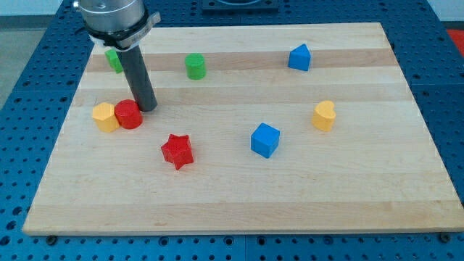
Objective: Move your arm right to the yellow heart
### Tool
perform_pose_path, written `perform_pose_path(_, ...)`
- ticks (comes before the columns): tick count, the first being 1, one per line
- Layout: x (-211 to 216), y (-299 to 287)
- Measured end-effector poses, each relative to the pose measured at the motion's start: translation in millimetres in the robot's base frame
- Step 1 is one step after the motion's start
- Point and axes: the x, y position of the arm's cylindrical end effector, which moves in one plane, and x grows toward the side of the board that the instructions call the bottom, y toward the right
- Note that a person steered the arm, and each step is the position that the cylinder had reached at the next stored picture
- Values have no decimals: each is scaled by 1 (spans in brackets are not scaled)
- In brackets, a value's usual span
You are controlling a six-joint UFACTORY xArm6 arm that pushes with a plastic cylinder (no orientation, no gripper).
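Camera view: rod, no gripper, tip (pixel 148 109) beside red cylinder (pixel 129 114). Yellow heart (pixel 324 115) far right; best sweep rightward above red star (pixel 177 151) and blue cube (pixel 264 140).

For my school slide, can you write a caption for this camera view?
My tip sits beside the red cylinder, far left of the yellow heart on the wooden board.

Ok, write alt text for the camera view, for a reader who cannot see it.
My tip rests at the view's left of a wooden board, just beside a red cylinder and a yellow block; the yellow heart sits far to the view's right. A red star, two blue blocks and two green blocks are scattered around.
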Motion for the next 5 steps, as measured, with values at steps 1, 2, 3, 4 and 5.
perform_pose_path(1,-5,20)
perform_pose_path(2,-25,87)
perform_pose_path(3,-35,179)
perform_pose_path(4,-35,277)
perform_pose_path(5,-27,338)
